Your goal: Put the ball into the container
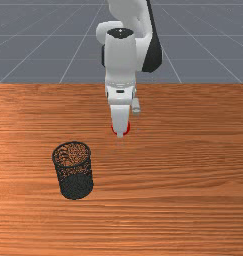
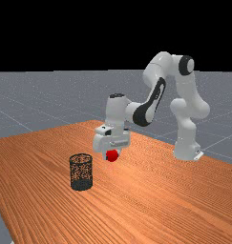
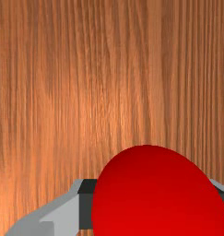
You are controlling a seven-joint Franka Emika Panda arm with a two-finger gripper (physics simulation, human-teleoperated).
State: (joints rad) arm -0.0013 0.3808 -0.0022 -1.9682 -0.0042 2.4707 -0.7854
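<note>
Jaws are pinching the red ball point(image 2: 111, 155) from both sides. Black mesh container point(image 1: 76, 186) is standing upright on bench point(image 1: 193, 200), apart from ball.

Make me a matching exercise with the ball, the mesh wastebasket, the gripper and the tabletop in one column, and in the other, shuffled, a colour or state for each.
Column one:
1. Ball
2. Mesh wastebasket
3. Gripper
4. Tabletop

Column two:
A. Orange-brown, with wood grain
B. Shut, its two fingers on opposite sides of something round
C. Black, standing upright
D. Bright red, held up off the wood

Right pairs: 1-D, 2-C, 3-B, 4-A
</note>
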